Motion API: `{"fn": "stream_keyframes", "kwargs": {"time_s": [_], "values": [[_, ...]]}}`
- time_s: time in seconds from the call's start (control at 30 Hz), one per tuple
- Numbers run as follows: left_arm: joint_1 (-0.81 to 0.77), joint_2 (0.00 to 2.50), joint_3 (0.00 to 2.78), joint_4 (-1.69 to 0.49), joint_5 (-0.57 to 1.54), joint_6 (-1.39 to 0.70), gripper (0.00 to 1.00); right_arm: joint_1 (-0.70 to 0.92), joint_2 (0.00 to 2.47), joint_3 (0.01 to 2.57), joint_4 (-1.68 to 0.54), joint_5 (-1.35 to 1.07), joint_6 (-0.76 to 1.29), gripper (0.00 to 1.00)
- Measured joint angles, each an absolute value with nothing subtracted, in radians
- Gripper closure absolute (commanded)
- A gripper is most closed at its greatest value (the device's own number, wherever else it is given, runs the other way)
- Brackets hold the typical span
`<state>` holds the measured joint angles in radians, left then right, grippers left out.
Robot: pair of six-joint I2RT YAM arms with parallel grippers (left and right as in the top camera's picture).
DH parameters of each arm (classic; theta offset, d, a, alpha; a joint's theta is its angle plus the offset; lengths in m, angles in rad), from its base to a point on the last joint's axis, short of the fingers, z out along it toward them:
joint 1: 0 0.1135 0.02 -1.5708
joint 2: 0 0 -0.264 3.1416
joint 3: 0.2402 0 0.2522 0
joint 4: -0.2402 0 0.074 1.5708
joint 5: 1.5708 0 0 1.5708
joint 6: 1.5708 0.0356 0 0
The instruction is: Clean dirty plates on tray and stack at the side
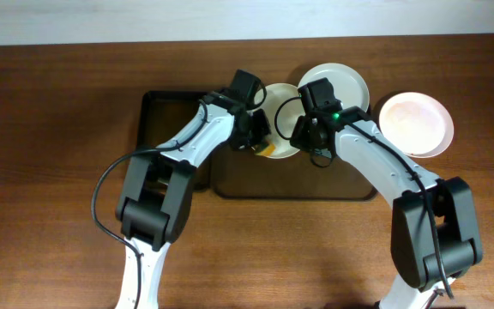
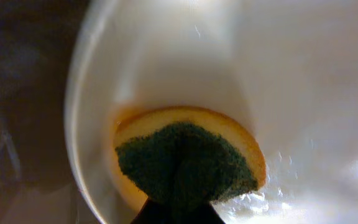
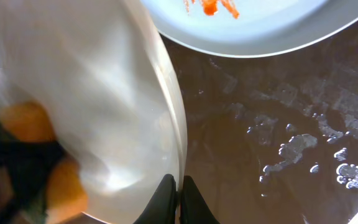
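Observation:
A white plate is held tilted above the dark tray. My right gripper is shut on the plate's rim; it shows in the overhead view. My left gripper is shut on a yellow sponge with a green scrub face, pressed against the plate's inner face. A second white plate with orange food bits lies on the tray behind; it also shows overhead.
A pinkish-white plate rests on the wooden table right of the tray. The tray floor under my right wrist is wet, with water drops.

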<state>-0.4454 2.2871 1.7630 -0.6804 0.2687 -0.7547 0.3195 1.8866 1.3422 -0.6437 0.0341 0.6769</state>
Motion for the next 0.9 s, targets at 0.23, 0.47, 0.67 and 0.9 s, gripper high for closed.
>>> {"fn": "stream_keyframes", "kwargs": {"time_s": [0.23, 0.47, 0.67, 0.9], "values": [[-0.307, 2.270, 2.095, -0.842, 0.322, -0.701, 1.00, 0.325, 1.887, 1.342, -0.641, 0.016, 0.661, 0.96], [-0.219, 2.210, 2.120, -1.008, 0.419, -0.570, 1.00, 0.325, 1.835, 1.348, -0.693, 0.013, 0.456, 0.96], [-0.221, 2.210, 2.120, -1.011, 0.419, -0.542, 1.00, 0.325, 1.827, 1.363, -0.756, -0.009, 0.409, 0.75], [-0.221, 2.210, 2.120, -1.018, 0.405, -0.541, 1.00, 0.327, 1.999, 1.363, -0.726, -0.049, 0.400, 0.61]]}}
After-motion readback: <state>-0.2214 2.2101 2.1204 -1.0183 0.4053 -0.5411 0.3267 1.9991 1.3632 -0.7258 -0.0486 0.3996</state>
